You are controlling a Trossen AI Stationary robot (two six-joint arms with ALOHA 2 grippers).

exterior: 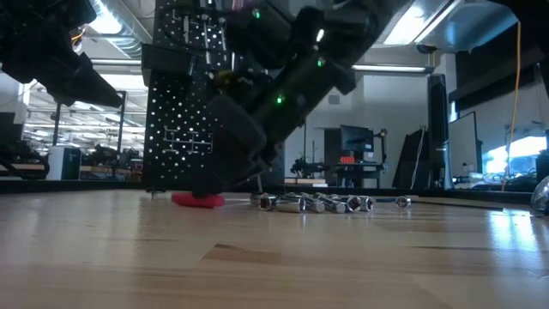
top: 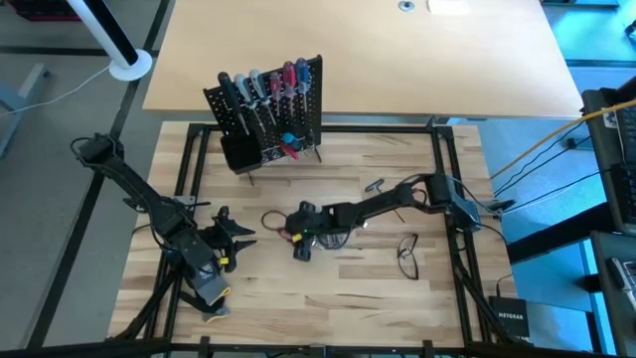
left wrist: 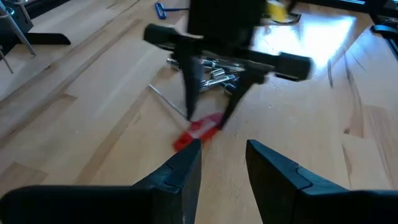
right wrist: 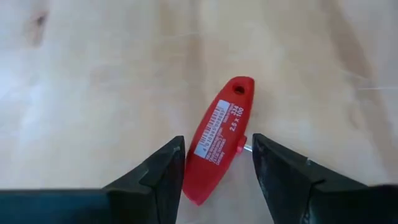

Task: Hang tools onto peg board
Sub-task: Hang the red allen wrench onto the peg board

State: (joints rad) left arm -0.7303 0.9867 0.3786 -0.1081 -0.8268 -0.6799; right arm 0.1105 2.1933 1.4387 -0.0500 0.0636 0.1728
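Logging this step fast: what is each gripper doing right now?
Left gripper: open, holding nothing.
Right gripper: open, fingers either side of the red tool handle on the table, not gripping.

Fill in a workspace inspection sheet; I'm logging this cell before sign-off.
Surface: pale wooden tabletop, bare wood showing.
Job's things: black perforated peg board upright, screwdrivers hung; red T-handle tool flat on the wood.
Clutter: small silver metal bits clustered; eyeglasses.
Grippers: right claw open, straddling the red handle; left claw open, empty, facing it.
Cables: yellow cable beside the table.
Surroundings: monitors, no people seen.
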